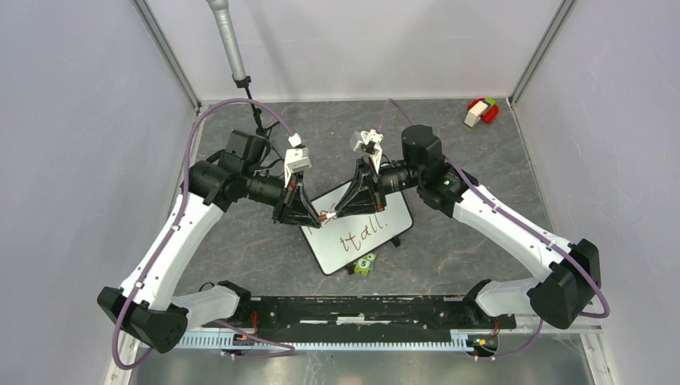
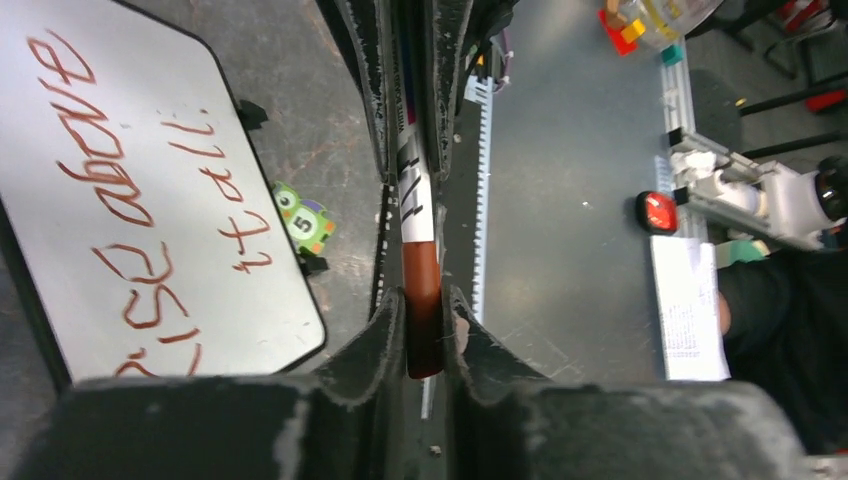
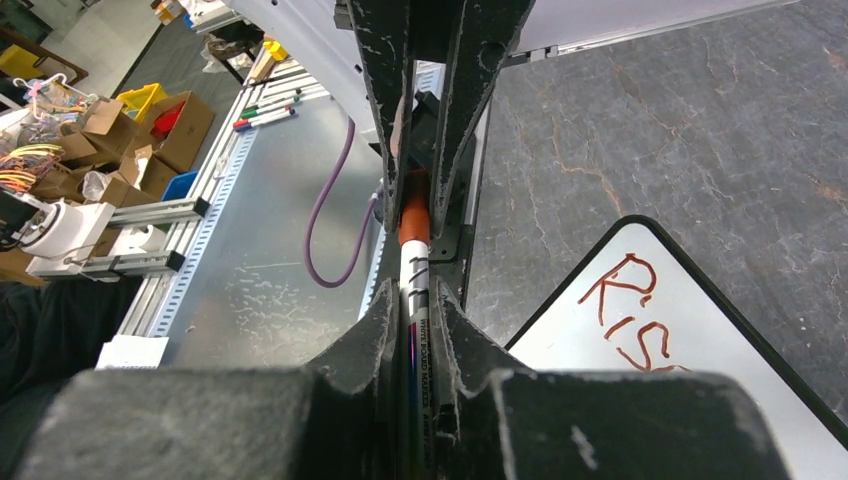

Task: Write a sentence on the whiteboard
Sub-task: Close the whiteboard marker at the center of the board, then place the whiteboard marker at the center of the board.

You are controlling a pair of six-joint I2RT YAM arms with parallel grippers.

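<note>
The whiteboard (image 1: 337, 258) lies on the dark table with "Rise above it all" written in red; it also shows in the left wrist view (image 2: 250, 300) and the right wrist view (image 3: 740, 370). A white marker (image 1: 327, 216) with a red cap is held level above the board's far-left corner, between the two grippers, which face each other. My left gripper (image 2: 425, 300) is shut on the red cap (image 2: 422, 330). My right gripper (image 3: 412, 295) is shut on the marker's white barrel (image 3: 414, 340). The cap (image 3: 414, 215) sits against the barrel's end. The tip is hidden.
A small green toy block marked 5 (image 1: 365, 264) lies just off the board's near edge and shows in the left wrist view (image 2: 303, 220). A red, white and green block (image 1: 481, 111) lies at the back right. A grey pole (image 1: 228, 40) stands at the back left.
</note>
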